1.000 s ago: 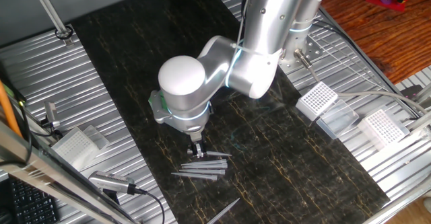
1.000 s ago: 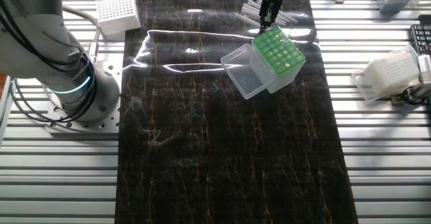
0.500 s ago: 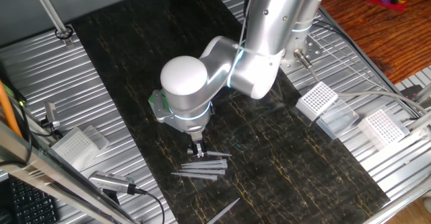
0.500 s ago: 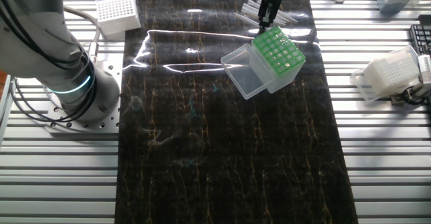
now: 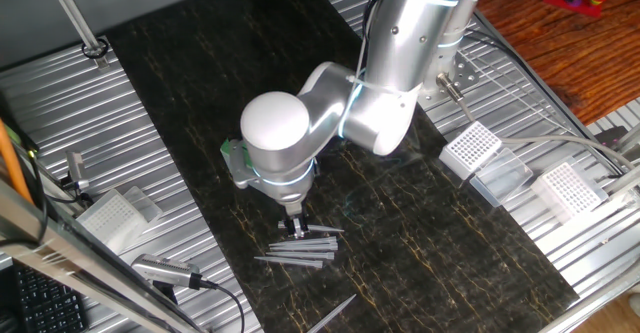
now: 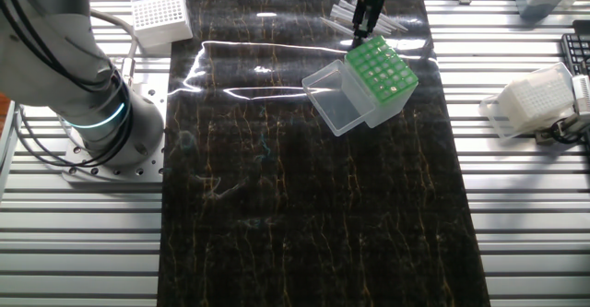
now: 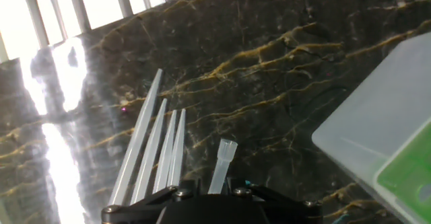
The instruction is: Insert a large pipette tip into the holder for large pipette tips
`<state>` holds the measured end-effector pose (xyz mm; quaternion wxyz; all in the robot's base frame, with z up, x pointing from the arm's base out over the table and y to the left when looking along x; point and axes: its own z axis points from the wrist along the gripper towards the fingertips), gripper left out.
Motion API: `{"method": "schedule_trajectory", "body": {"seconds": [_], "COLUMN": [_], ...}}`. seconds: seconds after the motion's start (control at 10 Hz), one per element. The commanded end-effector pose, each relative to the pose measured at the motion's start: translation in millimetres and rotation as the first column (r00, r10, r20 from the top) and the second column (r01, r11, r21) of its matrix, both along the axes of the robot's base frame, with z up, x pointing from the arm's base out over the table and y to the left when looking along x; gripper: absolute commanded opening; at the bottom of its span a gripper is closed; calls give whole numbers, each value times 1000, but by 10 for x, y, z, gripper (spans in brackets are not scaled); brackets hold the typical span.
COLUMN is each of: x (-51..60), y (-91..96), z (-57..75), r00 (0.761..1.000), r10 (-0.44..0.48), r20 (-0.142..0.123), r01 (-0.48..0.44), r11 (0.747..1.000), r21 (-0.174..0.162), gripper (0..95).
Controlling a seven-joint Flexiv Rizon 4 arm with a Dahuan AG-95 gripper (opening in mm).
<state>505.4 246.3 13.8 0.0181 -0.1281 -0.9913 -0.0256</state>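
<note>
My gripper (image 5: 294,223) hangs just above the dark mat and is slightly open over a large pipette tip (image 7: 221,162), which shows between the jaws with its wide end away from the hand. Several loose tips (image 7: 153,151) lie side by side just left of it; they also show in one fixed view (image 5: 300,249). The holder (image 6: 380,70) has a green grid top and an open clear lid (image 6: 332,102). It stands close beside the gripper (image 6: 366,17), and in the hand view (image 7: 377,133) it is at the right. The arm hides most of it in one fixed view.
White grid-topped racks stand off the mat at the sides (image 5: 470,148) (image 5: 566,189) (image 5: 110,218) (image 6: 159,17) (image 6: 535,100). One stray tip (image 5: 336,311) lies near the mat's front edge. The robot base (image 6: 92,113) stands on the slatted table left of the mat.
The arm's elbow has shifted slightly to the right. The gripper has stayed over the loose tips with the tip not yet gripped.
</note>
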Motion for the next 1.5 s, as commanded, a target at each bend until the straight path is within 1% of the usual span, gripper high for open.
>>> {"method": "schedule_trajectory", "body": {"seconds": [0.1, 0.3, 0.4, 0.5, 0.6, 0.7, 0.8, 0.9, 1.0, 1.2, 1.3, 1.5], "x": [-3, 2, 10, 53, 87, 105, 130, 154, 173, 204, 232, 339], "y": [-4, -5, -8, -25, -33, -39, -70, -118, -187, -371, -443, -506], "z": [-27, -4, 24, 201, 412, 554, 750, 894, 983, 1083, 1143, 1327], "r00": [1000, 1000, 1000, 999, 998, 997, 994, 991, 986, 976, 973, 964], "r10": [0, 0, 5, 33, 63, 81, 109, 132, 164, 218, 232, 264], "r20": [-1, 1, 13, 17, 14, 11, 10, 10, 11, 11, 6, -3], "r01": [0, 0, -5, -33, -62, -81, -109, -132, -164, -218, -232, -264], "r11": [1000, 1000, 1000, 999, 998, 997, 994, 991, 987, 976, 973, 964], "r21": [-3, 0, -3, -2, -4, -5, -5, -5, -7, -5, -4, -10], "gripper": [0, 0, 0, 0, 0, 0, 0, 0, 0, 0, 0, 0]}}
